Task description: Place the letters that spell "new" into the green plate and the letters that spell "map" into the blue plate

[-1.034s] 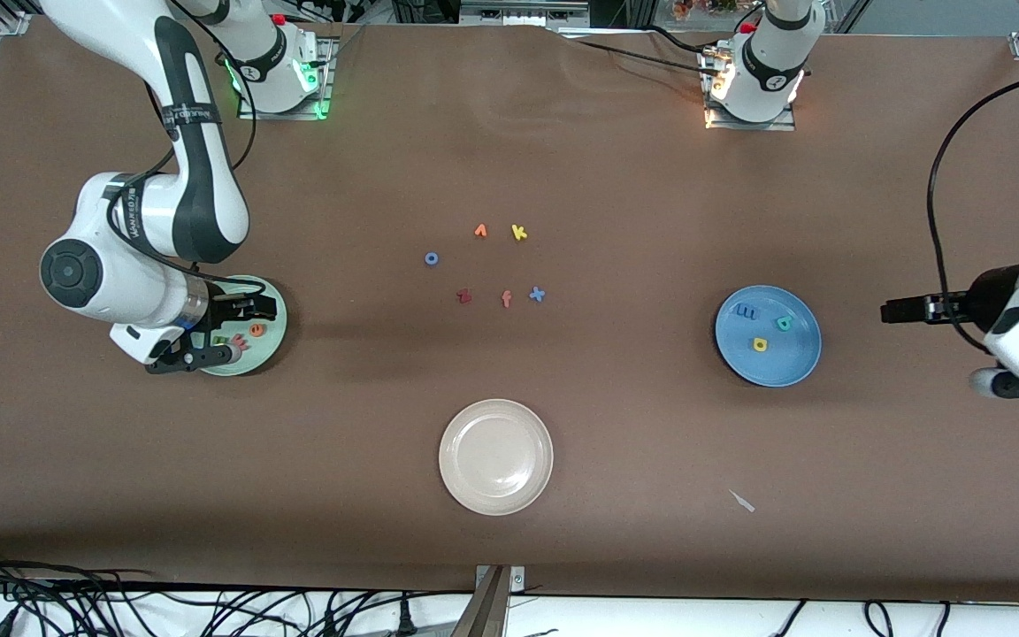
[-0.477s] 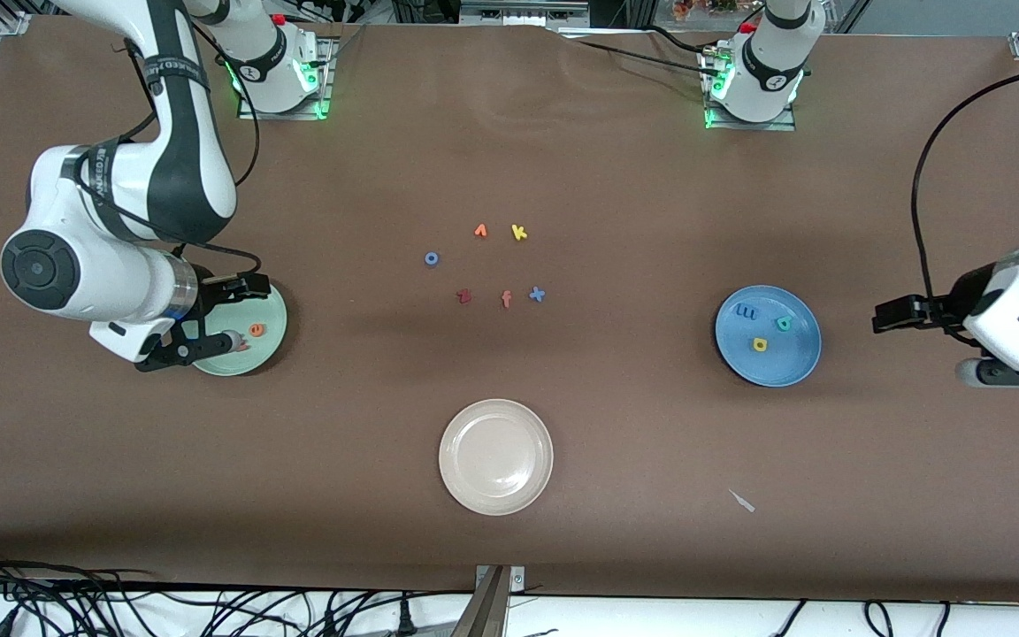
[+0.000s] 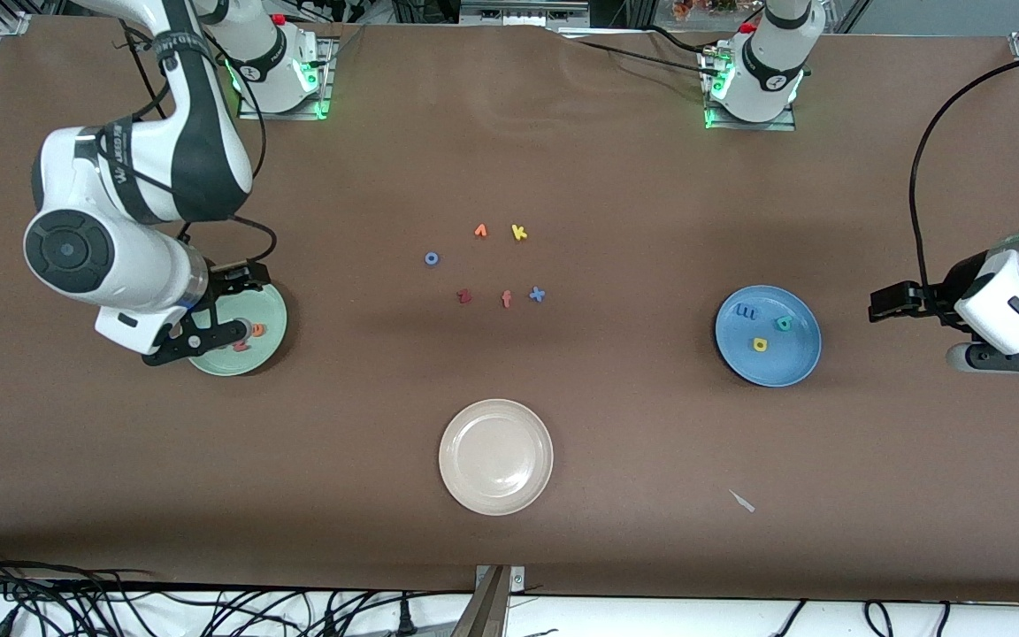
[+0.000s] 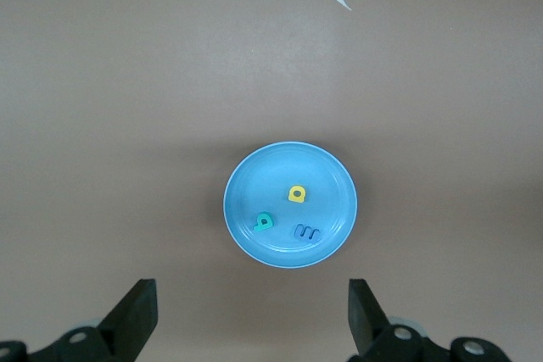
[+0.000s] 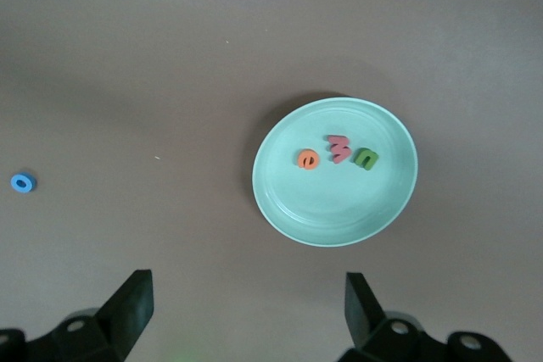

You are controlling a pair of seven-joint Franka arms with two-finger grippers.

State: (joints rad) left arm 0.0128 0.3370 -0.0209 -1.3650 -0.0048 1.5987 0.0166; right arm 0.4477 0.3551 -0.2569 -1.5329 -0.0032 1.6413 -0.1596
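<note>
The green plate holds the orange e, salmon w and olive n side by side. My right gripper hangs open and empty, raised beside that plate. From the front only the e shows plainly past the right gripper. In the blue plate lie the yellow a, teal p and blue m. My left gripper is open and empty, high over the table beside the blue plate, toward the left arm's end.
Mid-table lie a blue o, an orange v-like letter, yellow k, dark red z, orange f and blue x. A cream-white plate sits nearer the camera. A paper scrap lies near it.
My right gripper has lifted away from the green plate, leaving the letters there. The left arm has stayed high beside the blue plate. Both stay open.
</note>
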